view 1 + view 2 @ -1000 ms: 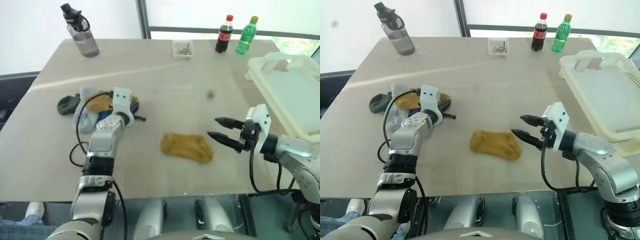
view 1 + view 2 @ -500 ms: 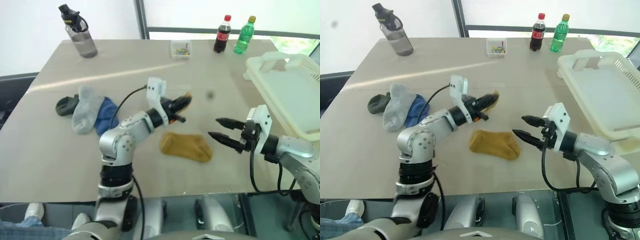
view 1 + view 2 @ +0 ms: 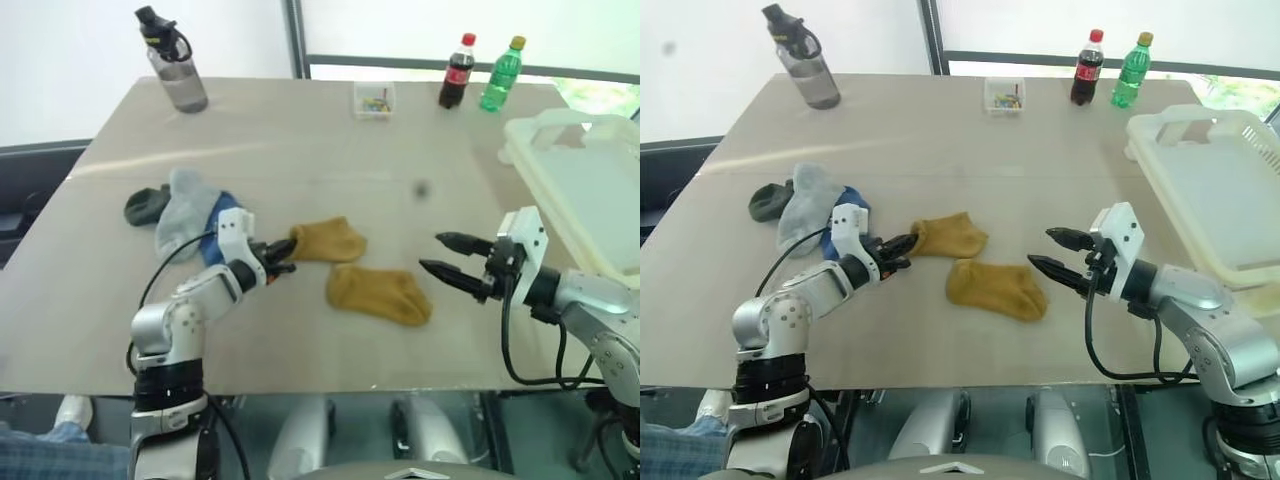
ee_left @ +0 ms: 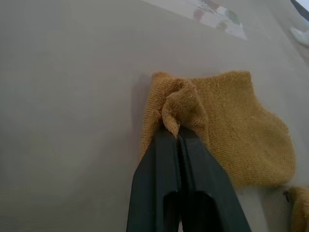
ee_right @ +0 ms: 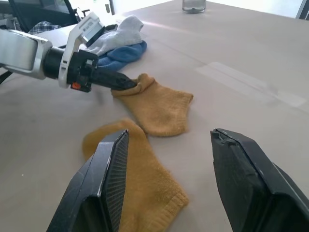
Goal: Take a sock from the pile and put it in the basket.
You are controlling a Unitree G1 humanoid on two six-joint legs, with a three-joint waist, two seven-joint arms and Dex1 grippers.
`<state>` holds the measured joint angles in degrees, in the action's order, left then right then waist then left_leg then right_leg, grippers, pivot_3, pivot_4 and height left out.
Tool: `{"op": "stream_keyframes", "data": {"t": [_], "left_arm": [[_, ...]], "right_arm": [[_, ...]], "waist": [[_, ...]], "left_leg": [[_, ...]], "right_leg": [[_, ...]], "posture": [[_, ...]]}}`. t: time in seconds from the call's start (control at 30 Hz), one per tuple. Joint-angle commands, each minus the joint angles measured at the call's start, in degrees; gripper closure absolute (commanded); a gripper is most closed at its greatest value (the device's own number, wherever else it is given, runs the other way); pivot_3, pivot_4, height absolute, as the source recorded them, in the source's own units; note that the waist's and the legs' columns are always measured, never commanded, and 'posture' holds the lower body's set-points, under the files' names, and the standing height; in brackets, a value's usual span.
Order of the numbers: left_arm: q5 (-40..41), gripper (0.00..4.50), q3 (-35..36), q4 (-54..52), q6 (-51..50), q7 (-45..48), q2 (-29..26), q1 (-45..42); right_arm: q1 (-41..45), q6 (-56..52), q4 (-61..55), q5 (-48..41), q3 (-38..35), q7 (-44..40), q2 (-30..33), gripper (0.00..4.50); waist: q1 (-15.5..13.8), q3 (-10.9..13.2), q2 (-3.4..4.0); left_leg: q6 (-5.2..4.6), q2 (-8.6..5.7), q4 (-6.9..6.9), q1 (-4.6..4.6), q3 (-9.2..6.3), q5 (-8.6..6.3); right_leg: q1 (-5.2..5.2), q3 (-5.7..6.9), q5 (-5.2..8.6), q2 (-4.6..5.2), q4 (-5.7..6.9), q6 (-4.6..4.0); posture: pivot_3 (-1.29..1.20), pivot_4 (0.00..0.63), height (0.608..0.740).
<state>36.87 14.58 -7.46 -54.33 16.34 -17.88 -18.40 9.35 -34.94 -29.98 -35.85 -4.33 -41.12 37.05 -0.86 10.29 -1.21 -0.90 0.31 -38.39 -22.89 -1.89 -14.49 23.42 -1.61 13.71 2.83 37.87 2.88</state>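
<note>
The left gripper's (image 3: 284,266) fingers are clamped on a mustard sock's (image 3: 328,239) cuff; the right gripper's (image 3: 437,254) stand apart. Soft and light, it is best pinched at a fold.

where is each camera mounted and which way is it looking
Left and right eye views: on the head, looking forward and down over the table; both arms show, the left gripper shut on a mustard sock, the right gripper open.
Left wrist view: along its fingers, pinching that sock's edge.
Right wrist view: between its open fingers, facing both mustard socks and the left gripper.
All views share the pinched sock.
</note>
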Motion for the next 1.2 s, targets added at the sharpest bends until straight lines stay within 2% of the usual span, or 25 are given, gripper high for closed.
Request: {"op": "stream_keyframes", "data": {"t": [0.03, 0.3, 0.43, 0.57, 0.7, 1.17, 1.2], "left_arm": [[-2.24, 4.48, -3.9, 1.13, 0.66, 1.19, 0.12, 2.64], [-1.64, 4.48, -5.17, -0.23, 0.38, 1.04, 2.78, 2.32], [-1.86, 4.48, -5.88, -0.26, 0.25, 0.74, 4.08, 1.56], [-1.71, 4.48, -5.83, -0.46, 0.09, 0.79, 4.73, 1.35], [-1.79, 4.48, -5.99, -1.11, -0.1, 0.83, 4.96, 1.68], [-2.02, 4.48, -6.07, -2.0, -0.18, 0.6, 5.4, 2.22], [-2.06, 4.5, -6.1, -2.01, -0.19, 0.55, 5.44, 2.17]], "right_arm": [[1.99, -0.98, -0.29, 0.83, 0.91, 2.23, -0.83, 1.76], [7.15, -8.23, 2.26, 4.84, 7.64, 8.18, -4.12, 1.76], [12.22, -17.83, 6.91, 3.4, 9.59, 15.17, -11.89, 1.76], [15.22, -20.29, 11.99, 4.26, 9.64, 19.82, -19.9, 1.76], [16.86, -20.89, 15.99, 6.38, 10.23, 22.8, -23.78, 1.76], [17.24, -19.13, 18.91, 15.57, 16.16, 22.05, -21.49, 1.76], [17.25, -18.96, 19.01, 16.03, 16.71, 21.8, -21.45, 2.01]], "waist": [[0.08, -0.11, 0.08], [-0.02, -0.24, 0.24], [0.1, -0.26, 0.22], [0.18, -0.27, 0.21], [0.14, -0.27, 0.22], [0.4, -0.27, 0.22], [0.43, -0.27, 0.22]], "left_leg": [[0.0, 0.0, 0.0, 0.04, 0.0, 0.0], [0.0, -0.03, 0.0, 0.1, -0.04, 0.0], [-0.01, -0.05, 0.0, 0.12, -0.04, 0.0], [0.0, 0.0, 0.01, 0.13, -0.11, 0.0], [0.0, -0.05, 0.01, 0.09, -0.08, 0.0], [-0.01, -0.06, 0.04, 0.1, -0.08, 0.0], [-0.01, -0.06, 0.04, 0.1, -0.08, 0.0]], "right_leg": [[-0.02, 0.0, 0.0, -0.01, 0.0, 0.0], [-0.11, 0.02, 0.0, -0.01, 0.0, 0.0], [-0.12, 0.02, 0.0, 0.0, 0.01, -0.01], [-0.11, 0.09, 0.0, -0.08, 0.04, -0.02], [-0.11, 0.07, 0.0, -0.03, 0.0, -0.02], [-0.09, 0.08, 0.0, -0.03, -0.01, -0.02], [-0.09, 0.08, 0.0, -0.03, -0.01, -0.01]], "posture": [[0.0, 0.15, 0.74], [0.0, 0.15, 0.74], [0.0, 0.15, 0.74], [0.0, 0.15, 0.74], [0.0, 0.15, 0.74], [0.0, 0.15, 0.74], [0.0, 0.15, 0.74]]}}
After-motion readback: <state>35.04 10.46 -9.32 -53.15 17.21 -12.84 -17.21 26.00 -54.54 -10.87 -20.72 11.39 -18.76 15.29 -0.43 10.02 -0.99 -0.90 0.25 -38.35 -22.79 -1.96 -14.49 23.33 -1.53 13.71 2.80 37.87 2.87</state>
